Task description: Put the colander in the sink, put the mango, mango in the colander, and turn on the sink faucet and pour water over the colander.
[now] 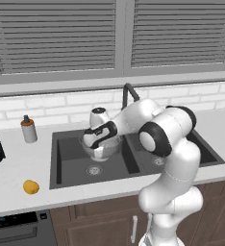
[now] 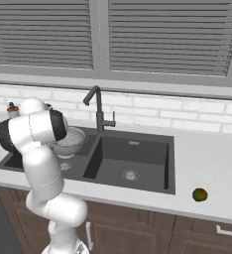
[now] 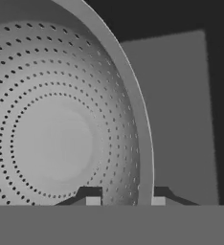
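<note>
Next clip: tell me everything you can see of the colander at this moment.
The colander is a round, silvery metal bowl with rings of fine holes around a plain centre and a smooth flat rim. It sits upright and empty over the left basin of the dark sink, close to the divider. The gripper is shut on its rim, one finger inside and one outside. Whether its base touches the basin floor cannot be told.

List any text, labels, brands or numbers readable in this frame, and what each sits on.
None: no readable text in any view.
The small bottle on the counter carries no legible label.
The colander, sink, faucet and both mangoes are unmarked.
</note>
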